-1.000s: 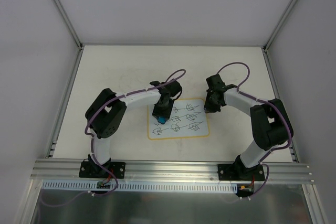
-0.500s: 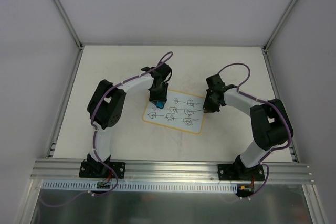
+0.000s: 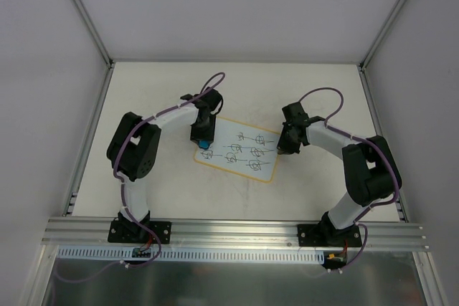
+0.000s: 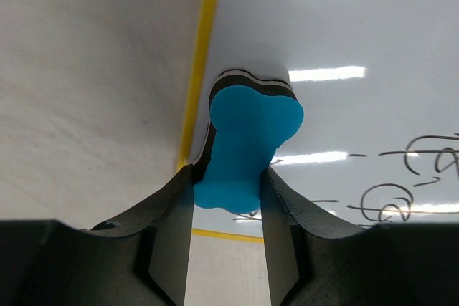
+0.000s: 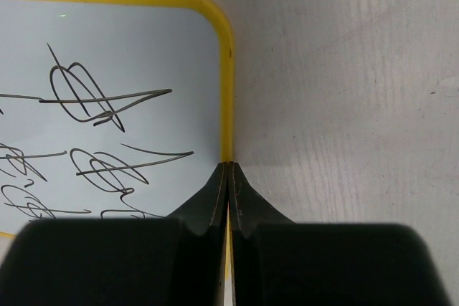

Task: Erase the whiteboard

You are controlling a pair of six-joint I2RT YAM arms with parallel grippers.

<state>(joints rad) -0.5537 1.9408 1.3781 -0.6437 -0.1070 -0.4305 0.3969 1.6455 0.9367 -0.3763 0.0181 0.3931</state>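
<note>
Left gripper [image 4: 228, 177] clamps a blue eraser [image 4: 251, 130] on the whiteboard [image 4: 344, 34] near its left rim; right gripper [image 5: 229, 171], jaws together, touches the right rim.

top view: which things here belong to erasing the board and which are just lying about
Part of the job:
whiteboard, scribbles on it
blue eraser
left gripper, jaws shut on the eraser
right gripper, jaws shut at the board's rim

Just there:
tabletop
purple cables on the arms
aluminium rail at the near edge
</note>
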